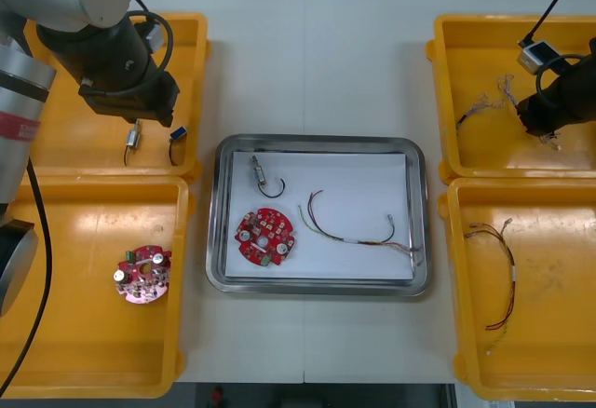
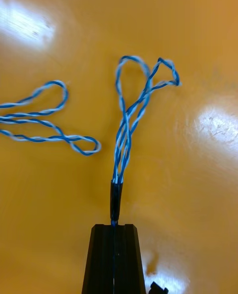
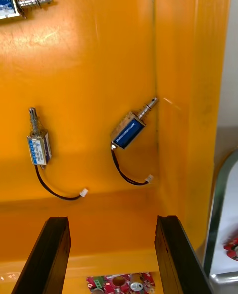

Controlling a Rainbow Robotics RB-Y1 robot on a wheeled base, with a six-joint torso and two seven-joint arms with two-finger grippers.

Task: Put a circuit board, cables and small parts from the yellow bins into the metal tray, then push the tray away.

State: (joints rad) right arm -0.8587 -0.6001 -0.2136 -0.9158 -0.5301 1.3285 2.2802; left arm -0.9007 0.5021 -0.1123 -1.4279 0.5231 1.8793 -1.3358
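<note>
My right gripper [image 2: 114,227] is clenched on the black sleeve of a twisted blue and white cable [image 2: 130,120]. The cable's loops spread over the floor of the far right bin [image 1: 466,45]. The right wrist view makes that grip plain. In the front view the fingers are one dark lump toward the bin's right wall (I would not judge the hold from there). A second blue and white cable [image 2: 44,120] lies beside the held one, apart from it.

My left gripper [image 3: 111,219] is released, fingers wide apart, above the far left bin [image 1: 84,152] near its near right corner. Its wrist view shows three small metal parts. One part [image 3: 130,129] lies by the bin's right wall, a second part [image 3: 38,147] beside it, and a third part [image 3: 20,1] farther off, hidden beneath my arm in the front view.

The metal tray [image 1: 317,140] sits mid-bench, white inside. It holds a circuit board [image 1: 264,236] near its near left corner, a small part [image 1: 261,173] at its far left, and a thin cable [image 1: 358,231] toward its near right. A spare board [image 1: 142,275] lies in the near left bin [image 1: 93,352]. A red and yellow cable [image 1: 498,273] lies in the near right bin [image 1: 559,333].
</note>
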